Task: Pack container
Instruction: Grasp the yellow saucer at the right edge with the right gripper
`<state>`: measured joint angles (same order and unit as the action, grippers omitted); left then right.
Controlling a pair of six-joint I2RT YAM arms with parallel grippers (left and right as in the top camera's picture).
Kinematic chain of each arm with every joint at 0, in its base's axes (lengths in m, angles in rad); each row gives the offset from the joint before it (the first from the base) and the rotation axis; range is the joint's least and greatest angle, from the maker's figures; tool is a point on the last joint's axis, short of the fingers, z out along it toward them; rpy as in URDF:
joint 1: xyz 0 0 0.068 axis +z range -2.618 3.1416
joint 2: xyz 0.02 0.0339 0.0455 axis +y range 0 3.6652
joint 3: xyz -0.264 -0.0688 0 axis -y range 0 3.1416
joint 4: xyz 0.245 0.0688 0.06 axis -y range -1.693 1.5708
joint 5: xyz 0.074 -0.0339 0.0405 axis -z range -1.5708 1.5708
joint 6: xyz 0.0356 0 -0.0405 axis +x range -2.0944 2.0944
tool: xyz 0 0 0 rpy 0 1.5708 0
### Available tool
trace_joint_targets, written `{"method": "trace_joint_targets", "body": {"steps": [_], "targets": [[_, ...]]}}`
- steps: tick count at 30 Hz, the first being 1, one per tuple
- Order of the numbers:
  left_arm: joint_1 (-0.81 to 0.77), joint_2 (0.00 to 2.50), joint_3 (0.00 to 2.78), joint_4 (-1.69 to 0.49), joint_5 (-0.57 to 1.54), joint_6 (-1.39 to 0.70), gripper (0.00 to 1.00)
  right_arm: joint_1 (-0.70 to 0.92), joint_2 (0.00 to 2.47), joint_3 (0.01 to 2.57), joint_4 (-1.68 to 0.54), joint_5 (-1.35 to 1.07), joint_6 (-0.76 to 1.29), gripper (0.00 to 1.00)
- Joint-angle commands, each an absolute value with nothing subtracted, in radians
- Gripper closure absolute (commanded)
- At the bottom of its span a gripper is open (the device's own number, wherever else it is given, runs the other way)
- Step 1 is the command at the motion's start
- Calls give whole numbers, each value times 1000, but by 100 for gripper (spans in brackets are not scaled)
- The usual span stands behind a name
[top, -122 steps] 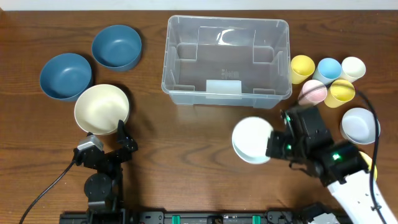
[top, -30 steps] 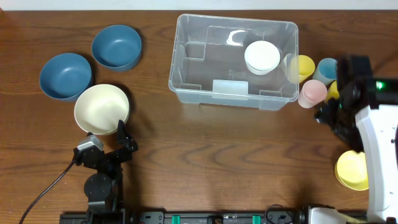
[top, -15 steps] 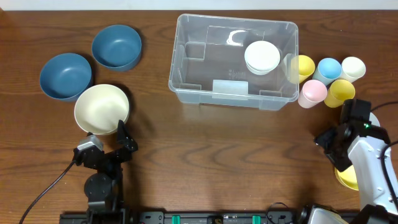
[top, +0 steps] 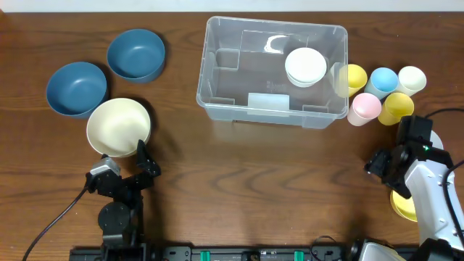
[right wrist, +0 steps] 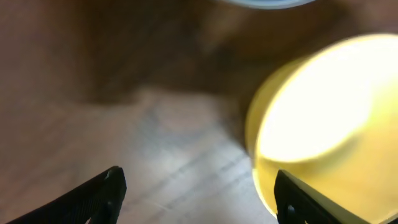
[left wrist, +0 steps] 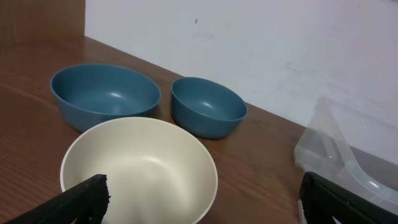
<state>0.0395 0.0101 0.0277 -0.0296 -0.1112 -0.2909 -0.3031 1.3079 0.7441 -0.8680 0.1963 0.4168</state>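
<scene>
The container [top: 217, 107], a large clear bin, stands at the back centre with one white bowl [top: 305, 67] in its right half. My right gripper [top: 383, 172] is open and low at the right front, beside a yellow bowl [top: 403, 206]. In the right wrist view that gripper [right wrist: 199, 200] shows bare wood between its fingers. The yellow bowl [right wrist: 323, 118] fills the right side, its left edge just inside the right fingertip [right wrist: 298, 200]. My left gripper [top: 145, 163] rests open at the left front, holding nothing, a cream bowl [left wrist: 140, 168] just beyond it.
Two blue bowls [top: 76, 88] [top: 135, 55] and the cream bowl [top: 119, 127] sit at the left. Several pastel cups [top: 382, 90] are clustered right of the container. A pale bowl's edge [right wrist: 264, 2] shows at the top of the right wrist view.
The white bowl, held by my right gripper four seconds ago, now lies in the container, which shifted slightly right. The right arm swung from beside the cups down to the yellow bowl.
</scene>
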Motion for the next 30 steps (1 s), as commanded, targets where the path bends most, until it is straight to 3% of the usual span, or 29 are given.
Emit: {"method": "trace_joint_targets", "body": {"steps": [1,9,17,22,23,30], "targets": [[45,4,4,-63,-123,-282,2,-322,1296,742,-886,250,438,25],[45,4,4,-63,-123,-282,2,-325,1296,745,-942,345,528,30],[45,4,4,-63,-123,-282,2,-329,1296,685,-825,348,530,42],[45,4,4,-63,-123,-282,2,-329,1296,624,-757,340,531,45],[45,4,4,-63,-123,-282,2,-329,1296,614,-746,340,531,48],[45,4,4,-63,-123,-282,2,-329,1296,603,-709,297,531,93]]}}
